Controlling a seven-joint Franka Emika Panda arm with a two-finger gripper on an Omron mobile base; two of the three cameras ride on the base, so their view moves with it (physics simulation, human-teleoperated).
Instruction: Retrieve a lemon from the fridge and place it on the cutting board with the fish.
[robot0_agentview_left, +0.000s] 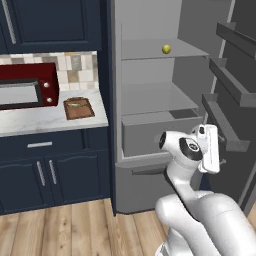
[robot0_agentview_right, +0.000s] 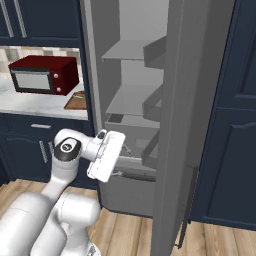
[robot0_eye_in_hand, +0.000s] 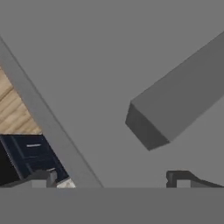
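The fridge (robot0_agentview_left: 150, 140) stands open, and the small yellow lemon (robot0_agentview_left: 166, 49) rests on its upper shelf. To the left, on the marble counter, the brown cutting board (robot0_agentview_left: 78, 108) carries the thin fish (robot0_agentview_left: 76, 104). The board's corner (robot0_agentview_right: 76, 102) also peeks out beside the fridge wall in the right base view. My gripper (robot0_eye_in_hand: 111, 179) is open, its fingertips (robot0_eye_in_hand: 178, 178) far apart with nothing between them. It hangs low in front of the fridge drawer, well below the lemon, and faces the inside of the open door (robot0_agentview_right: 195, 100) and one of its bins (robot0_eye_in_hand: 175, 105).
A dark red microwave (robot0_agentview_left: 27, 86) sits on the counter (robot0_agentview_left: 45, 120) left of the board. Navy cabinets (robot0_agentview_left: 50, 172) run below and above it. The door bins (robot0_agentview_left: 225, 125) jut out close to my hand on the right. The floor (robot0_agentview_left: 65, 225) is wood.
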